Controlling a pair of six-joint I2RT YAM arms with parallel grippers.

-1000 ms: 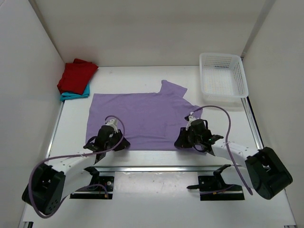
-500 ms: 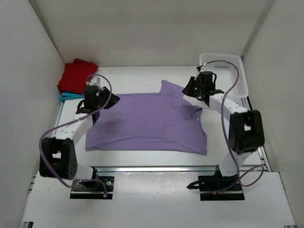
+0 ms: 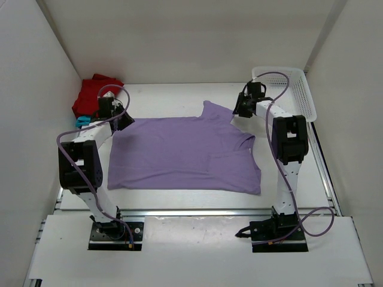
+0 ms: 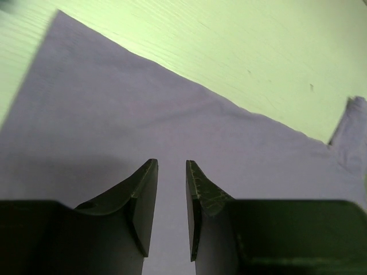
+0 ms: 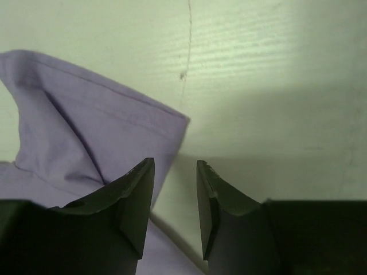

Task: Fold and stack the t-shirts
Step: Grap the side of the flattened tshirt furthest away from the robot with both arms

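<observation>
T-shirt in teal [image 3: 82, 121] lies mostly hidden beneath red t-shirt [image 3: 90, 95].

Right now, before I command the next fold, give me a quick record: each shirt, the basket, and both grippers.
purple shirt: spread flat mid-table, one sleeve sticking out at its far right
red shirt: far left corner, lying on the teal shirt
teal shirt: under the red one, only an edge showing
basket: far right corner, apart from the shirts
left gripper: over the purple shirt's far left corner, jaws apart, nothing between them
right gripper: at the sleeve's edge, jaws apart, nothing held
</observation>
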